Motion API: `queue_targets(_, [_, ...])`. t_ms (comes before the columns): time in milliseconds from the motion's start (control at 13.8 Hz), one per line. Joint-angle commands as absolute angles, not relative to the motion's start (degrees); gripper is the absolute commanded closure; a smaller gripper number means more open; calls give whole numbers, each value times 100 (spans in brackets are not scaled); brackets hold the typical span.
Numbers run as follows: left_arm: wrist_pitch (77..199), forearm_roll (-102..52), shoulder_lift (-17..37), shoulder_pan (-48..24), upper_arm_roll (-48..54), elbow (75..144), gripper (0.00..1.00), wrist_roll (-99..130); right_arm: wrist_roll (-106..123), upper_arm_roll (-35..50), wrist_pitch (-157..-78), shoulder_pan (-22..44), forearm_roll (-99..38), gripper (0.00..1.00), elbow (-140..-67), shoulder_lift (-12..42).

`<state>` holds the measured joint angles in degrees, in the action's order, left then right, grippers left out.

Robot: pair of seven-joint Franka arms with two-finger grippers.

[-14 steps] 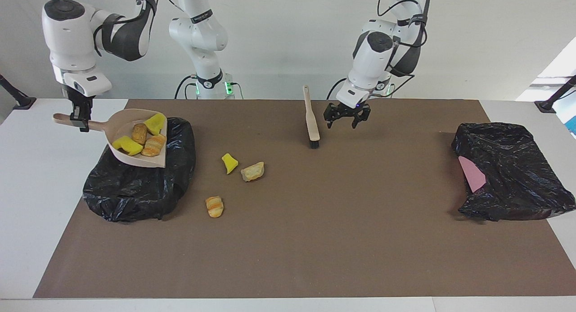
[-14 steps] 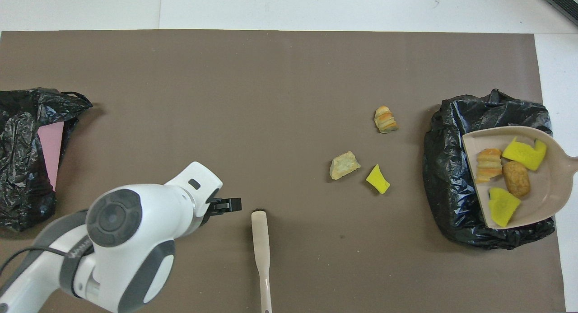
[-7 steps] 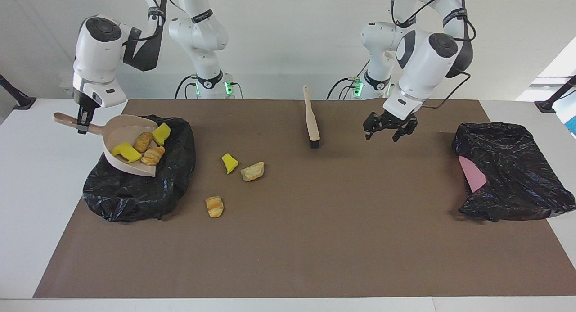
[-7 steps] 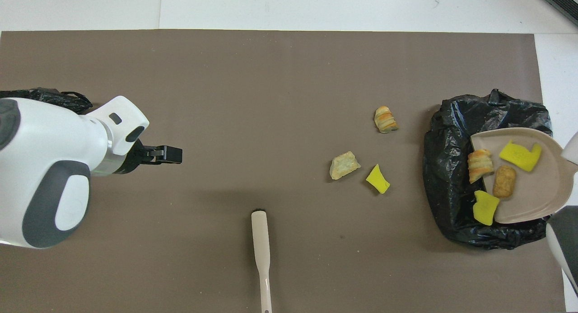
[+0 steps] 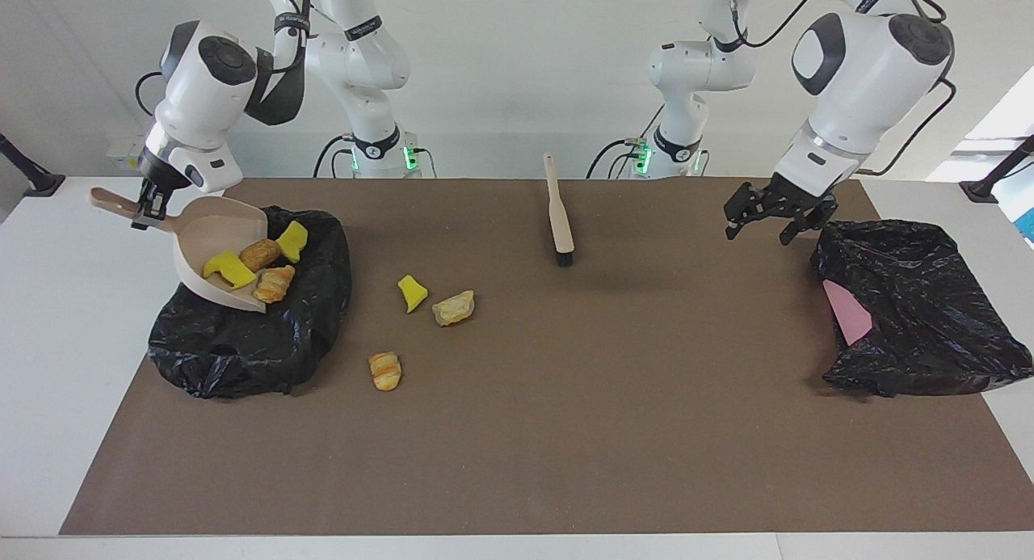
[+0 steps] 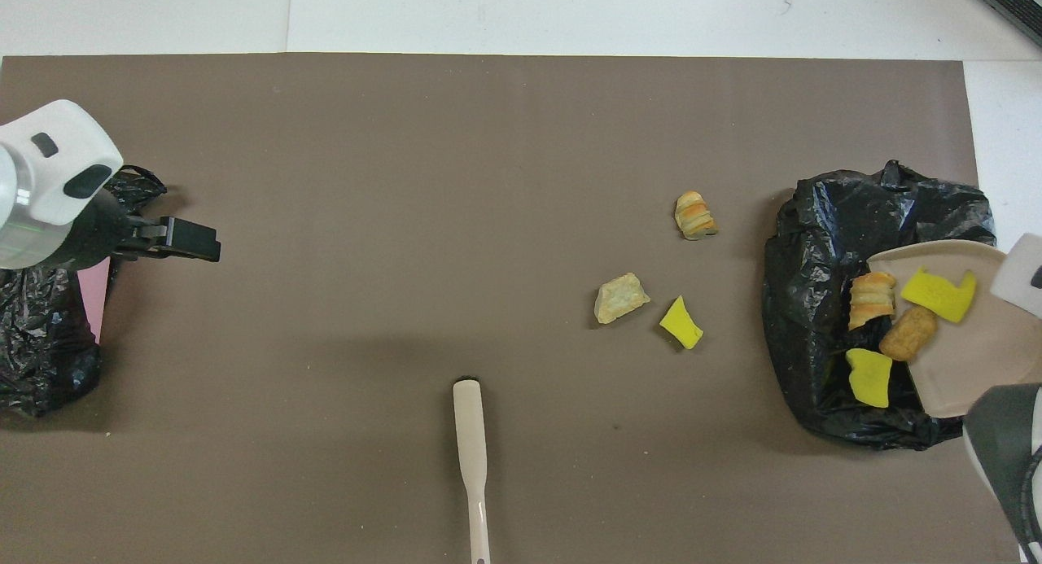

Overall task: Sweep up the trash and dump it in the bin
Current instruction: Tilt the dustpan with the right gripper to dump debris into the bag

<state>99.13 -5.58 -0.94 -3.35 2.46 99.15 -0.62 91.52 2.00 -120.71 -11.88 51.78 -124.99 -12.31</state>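
At upper left of the facing view, dustpan handle is gripped by right gripper, tilted over black bag | four trash pieces sliding out of pan into bag, three lying mid-left on mat | left gripper open, upper right.

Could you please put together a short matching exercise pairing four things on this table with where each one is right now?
Things:
1. dustpan
2. brush
3. pink sheet
4. left gripper

Places:
A. lying on the brown mat, with no gripper on it
B. up in the air, open, beside the black bag at the left arm's end
C. held tilted by the right gripper over the other black bag
D. in the mouth of the black bag at the left arm's end

Pairs: 1-C, 2-A, 3-D, 4-B
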Motion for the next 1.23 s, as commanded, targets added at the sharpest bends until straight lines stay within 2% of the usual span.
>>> queue_targets(0, [9396,-360,123,-150,308,9387,0,-411,9026,263,-11804,-1108,5528,100,-12639,-1494])
queue_targets(506, [9343,-282,-35,97,193,9475,0,-896,8780,290,-10724,-264,6345,100,-12542,-1687])
queue_targets(1158, [8859,-115,-18,123,185,9316,0,-826,8622,299,-10389,-255,6891,100,-12533,-2074])
